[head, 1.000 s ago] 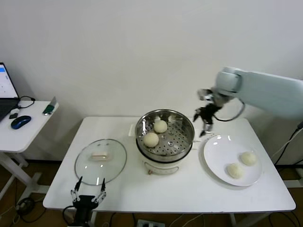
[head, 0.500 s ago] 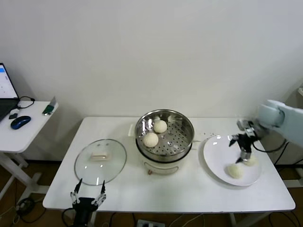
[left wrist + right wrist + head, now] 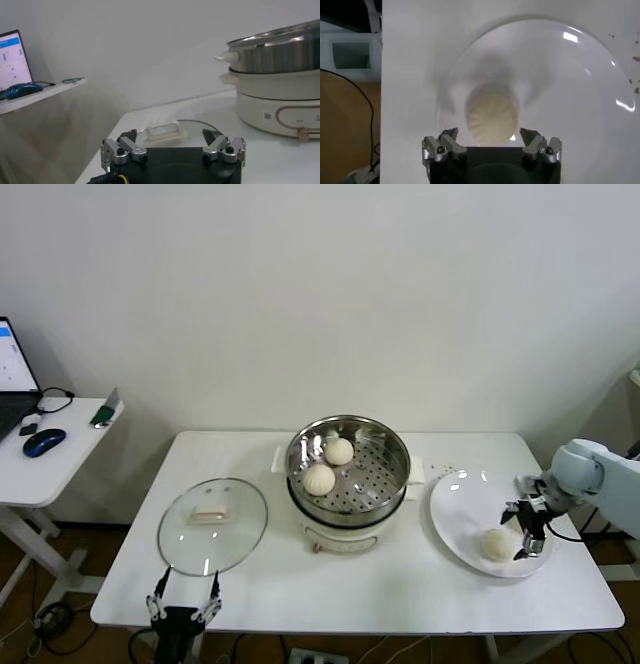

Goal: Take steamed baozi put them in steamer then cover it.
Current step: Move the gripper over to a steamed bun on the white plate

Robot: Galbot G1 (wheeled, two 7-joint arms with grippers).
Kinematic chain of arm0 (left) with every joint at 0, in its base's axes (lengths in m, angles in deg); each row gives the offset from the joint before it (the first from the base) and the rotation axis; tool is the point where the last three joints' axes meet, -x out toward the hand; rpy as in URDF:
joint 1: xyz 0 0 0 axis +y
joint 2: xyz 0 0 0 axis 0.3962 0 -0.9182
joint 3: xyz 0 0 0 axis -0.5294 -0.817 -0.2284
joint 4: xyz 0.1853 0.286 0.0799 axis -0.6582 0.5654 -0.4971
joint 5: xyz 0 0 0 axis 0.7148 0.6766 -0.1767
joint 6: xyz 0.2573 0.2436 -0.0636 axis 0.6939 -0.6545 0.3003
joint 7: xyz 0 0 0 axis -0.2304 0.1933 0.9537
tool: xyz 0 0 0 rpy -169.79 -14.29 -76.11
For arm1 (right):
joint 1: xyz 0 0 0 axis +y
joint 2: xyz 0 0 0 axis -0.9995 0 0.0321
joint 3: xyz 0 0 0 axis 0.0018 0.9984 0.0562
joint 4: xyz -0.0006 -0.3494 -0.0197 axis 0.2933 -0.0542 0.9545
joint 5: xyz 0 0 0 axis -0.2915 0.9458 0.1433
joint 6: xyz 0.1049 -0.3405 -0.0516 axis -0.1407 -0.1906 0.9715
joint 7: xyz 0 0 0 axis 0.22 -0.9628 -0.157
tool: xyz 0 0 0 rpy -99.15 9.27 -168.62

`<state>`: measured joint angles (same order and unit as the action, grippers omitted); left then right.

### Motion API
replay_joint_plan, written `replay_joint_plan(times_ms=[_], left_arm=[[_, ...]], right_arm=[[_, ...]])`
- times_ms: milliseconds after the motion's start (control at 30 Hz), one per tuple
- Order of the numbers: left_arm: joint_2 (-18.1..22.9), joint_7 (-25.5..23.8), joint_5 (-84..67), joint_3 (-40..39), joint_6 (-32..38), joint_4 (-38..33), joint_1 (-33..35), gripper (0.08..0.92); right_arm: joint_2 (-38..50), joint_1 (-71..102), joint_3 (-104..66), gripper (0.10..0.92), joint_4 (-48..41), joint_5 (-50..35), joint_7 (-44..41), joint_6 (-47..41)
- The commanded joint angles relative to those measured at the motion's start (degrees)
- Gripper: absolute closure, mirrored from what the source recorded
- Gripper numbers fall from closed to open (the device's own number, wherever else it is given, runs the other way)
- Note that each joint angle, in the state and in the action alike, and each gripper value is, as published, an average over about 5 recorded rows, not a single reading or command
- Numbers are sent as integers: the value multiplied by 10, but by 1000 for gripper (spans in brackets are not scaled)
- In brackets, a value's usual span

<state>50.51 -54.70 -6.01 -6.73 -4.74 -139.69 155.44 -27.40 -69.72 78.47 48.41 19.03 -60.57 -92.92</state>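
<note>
The steamer stands mid-table on its white cooker base and holds two baozi. A third baozi lies on the white plate to the right. My right gripper is low over the plate's right side and hides the fourth in the head view. In the right wrist view the third baozi lies just ahead of the open right gripper, not between the fingertips. The glass cover lies flat at the left. My left gripper is open at the table's front edge.
A side table at the left carries a laptop and a mouse. In the left wrist view the cover's handle lies just beyond my left gripper, with the steamer to one side. A wall stands close behind the table.
My right arm has swung from beside the steamer over to the plate and come down over the right-hand baozi. The left arm has not moved.
</note>
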Motion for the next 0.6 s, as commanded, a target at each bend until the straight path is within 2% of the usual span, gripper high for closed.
replay_joint_plan(times_ms=[33, 600], left_arm=[[2, 0, 6, -1, 0, -1, 4, 177], [6, 3, 14, -3, 2, 0, 4, 177]], right_arm=[[-24, 50, -47, 203, -33, 26, 4, 9], [-50, 35, -18, 208, -45, 42, -14, 17]])
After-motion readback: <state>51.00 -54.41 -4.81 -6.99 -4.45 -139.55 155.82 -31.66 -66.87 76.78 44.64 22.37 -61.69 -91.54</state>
